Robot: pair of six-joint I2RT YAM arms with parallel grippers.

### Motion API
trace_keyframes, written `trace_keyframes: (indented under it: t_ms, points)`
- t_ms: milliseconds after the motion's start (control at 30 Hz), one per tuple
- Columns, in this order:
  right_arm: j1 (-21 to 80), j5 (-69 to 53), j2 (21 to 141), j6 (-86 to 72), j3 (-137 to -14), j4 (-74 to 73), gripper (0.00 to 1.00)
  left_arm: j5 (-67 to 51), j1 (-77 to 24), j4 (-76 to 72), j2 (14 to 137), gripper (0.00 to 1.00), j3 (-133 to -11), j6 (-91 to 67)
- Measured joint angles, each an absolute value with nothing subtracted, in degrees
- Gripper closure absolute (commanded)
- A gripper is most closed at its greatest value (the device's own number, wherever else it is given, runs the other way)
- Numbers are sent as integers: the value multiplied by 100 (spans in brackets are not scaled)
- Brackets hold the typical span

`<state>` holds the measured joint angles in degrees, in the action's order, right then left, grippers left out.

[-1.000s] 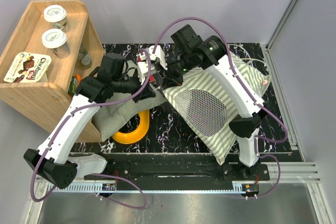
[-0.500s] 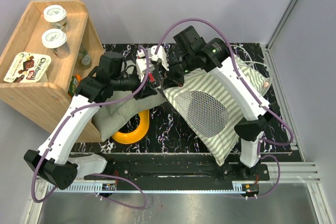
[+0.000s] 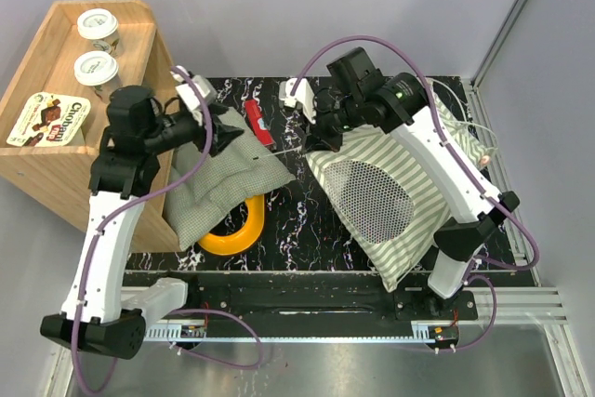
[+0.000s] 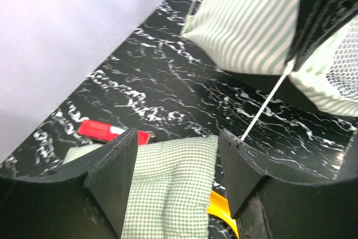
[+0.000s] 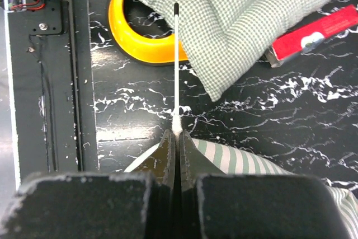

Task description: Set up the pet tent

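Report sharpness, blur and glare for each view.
Top external: evenly lit, sharp throughout, soft shadows, no harsh glare. Left wrist: the open left end effector is near and soft-edged; the black marbled table is crisper. Right wrist: the shut right end effector blurs at the bottom, while the thin white pole and green-checked padded cushion are sharp.

Two cups (image 3: 98,27), one tent (image 3: 390,202), one cushion (image 3: 228,183)

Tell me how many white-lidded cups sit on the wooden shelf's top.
2. The far cup stands at the back of the wooden shelf top; the near cup in front of it, behind the Chobani pack. Others may hide inside.
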<state>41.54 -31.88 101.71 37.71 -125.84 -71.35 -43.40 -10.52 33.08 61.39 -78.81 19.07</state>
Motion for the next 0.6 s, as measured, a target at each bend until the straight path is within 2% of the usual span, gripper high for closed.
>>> trace_keyframes:
  t_ms: [100,167,333,467,600]
  points:
    - [4045,-3083,10071,3739,-12575,-7116,100,-4451,-534,3068,5992,37,-7824,1763]
    - [3977,-3050,10012,3712,-12578,-7089,100,-4565,-64,2316,5819,40,-7422,1367]
    - [3885,-3124,9845,3688,-12604,-7078,100,-4976,534,-224,5546,45,-5548,-3]
    - [3848,-3297,9706,3662,-12794,-7100,100,-5089,-58,-1542,5929,45,-4554,-580]
    - [3846,-3315,9496,3638,-12921,-7100,100,-5170,-985,-1699,6477,45,-4530,-565]
